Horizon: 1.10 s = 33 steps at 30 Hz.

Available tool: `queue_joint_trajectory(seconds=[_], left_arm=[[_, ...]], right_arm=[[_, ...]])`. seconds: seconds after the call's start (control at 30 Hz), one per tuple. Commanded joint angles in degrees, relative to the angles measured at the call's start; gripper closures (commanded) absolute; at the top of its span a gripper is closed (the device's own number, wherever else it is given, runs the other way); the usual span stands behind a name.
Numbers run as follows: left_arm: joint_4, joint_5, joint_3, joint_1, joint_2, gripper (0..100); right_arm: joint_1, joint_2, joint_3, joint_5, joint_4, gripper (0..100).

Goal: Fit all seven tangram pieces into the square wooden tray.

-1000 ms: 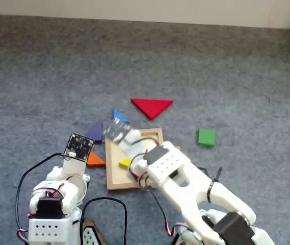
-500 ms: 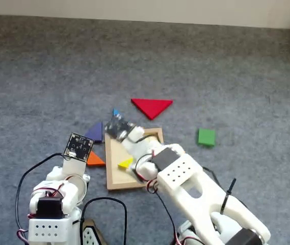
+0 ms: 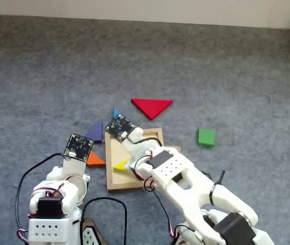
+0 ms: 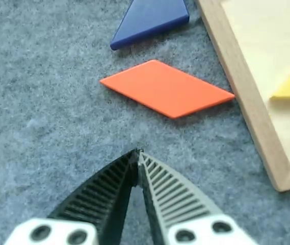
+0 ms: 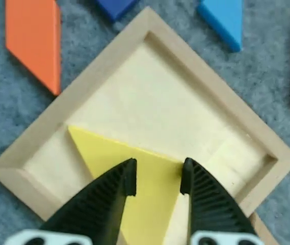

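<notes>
The square wooden tray (image 3: 115, 184) lies on grey carpet, with a yellow triangle (image 3: 122, 164) flat inside it. My right gripper (image 5: 158, 178) hangs open just over that yellow triangle (image 5: 104, 150), and the piece spreads wider than the gap between the fingers. My left gripper (image 4: 137, 153) is shut and holds nothing. It sits low over the carpet, a short way from the orange parallelogram (image 4: 167, 89). Outside the tray lie a dark blue piece (image 3: 95, 131), a light blue piece (image 3: 115, 113), a red triangle (image 3: 152, 107) and a green square (image 3: 206, 137).
The right arm (image 3: 180, 178) reaches across the tray from the near right and covers much of it. The left arm's base (image 3: 50, 209) stands at the near left. Open carpet stretches on the far side and to the right, past the green square.
The right arm's body swung out to the right and came back, while its gripper stayed over the tray. The yellow triangle shifted slightly left. The left arm kept still.
</notes>
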<state>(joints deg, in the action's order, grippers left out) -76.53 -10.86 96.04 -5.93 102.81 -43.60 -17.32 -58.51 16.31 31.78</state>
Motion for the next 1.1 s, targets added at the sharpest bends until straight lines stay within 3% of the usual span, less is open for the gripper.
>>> queue_joint_trajectory(seconds=[0.0, 0.3, 0.47, 0.6, 0.73, 1.07], left_arm=[[-0.26, 0.44, 1.10, 0.92, 1.10, 99], [-0.26, 0.44, 1.10, 0.92, 1.10, 99], [-0.26, 0.44, 1.10, 0.92, 1.10, 99], [-0.26, 0.44, 1.10, 0.92, 1.10, 99], [-0.26, 0.44, 1.10, 0.92, 1.10, 99], [-0.26, 0.44, 1.10, 0.92, 1.10, 99]], right_arm=[[-3.65, -0.92, -0.40, 0.62, 4.26, 90.5], [-5.85, -12.97, -0.04, 0.62, 19.12, 90.5], [4.53, -22.64, 0.57, 0.70, 21.23, 90.5], [13.85, -26.33, 4.79, 0.35, 15.60, 90.4], [17.63, -21.32, 8.04, 0.35, 9.98, 88.9], [20.26, 5.85, 25.19, 0.44, 2.51, 70.0]])
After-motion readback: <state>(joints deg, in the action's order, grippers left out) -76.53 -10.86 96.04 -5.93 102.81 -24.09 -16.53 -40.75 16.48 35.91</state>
